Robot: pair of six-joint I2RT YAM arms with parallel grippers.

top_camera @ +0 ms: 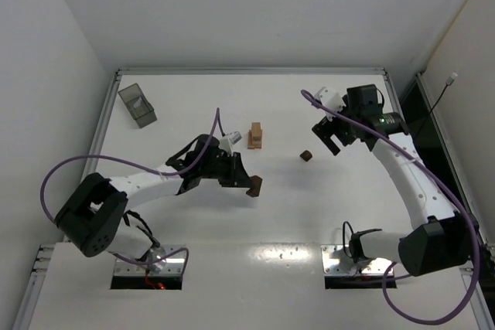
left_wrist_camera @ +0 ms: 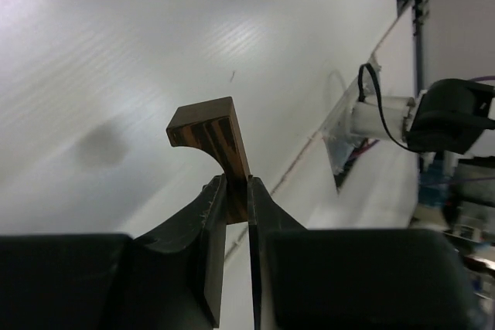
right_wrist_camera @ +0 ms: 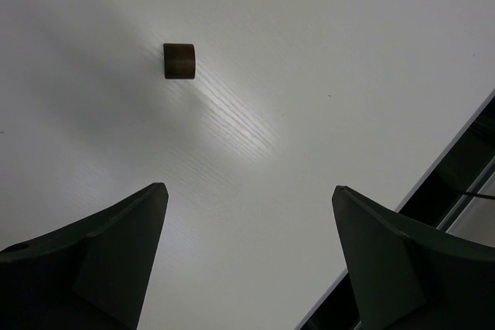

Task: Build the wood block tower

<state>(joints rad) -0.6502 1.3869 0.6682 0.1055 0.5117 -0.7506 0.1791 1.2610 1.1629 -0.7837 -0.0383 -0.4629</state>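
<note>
Legible markings check | top view: none readable | left wrist view: none readable | right wrist view: none readable | result: no text, label, brand, number or sign can be read

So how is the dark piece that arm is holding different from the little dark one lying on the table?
The dark arch has a curved cut-out, while the small dark block is a plain compact piece. The arch is pinched in the left gripper, held up off the table. The block lies loose on the table, and the open right gripper is not touching it. Both are dark brown wood.
</note>
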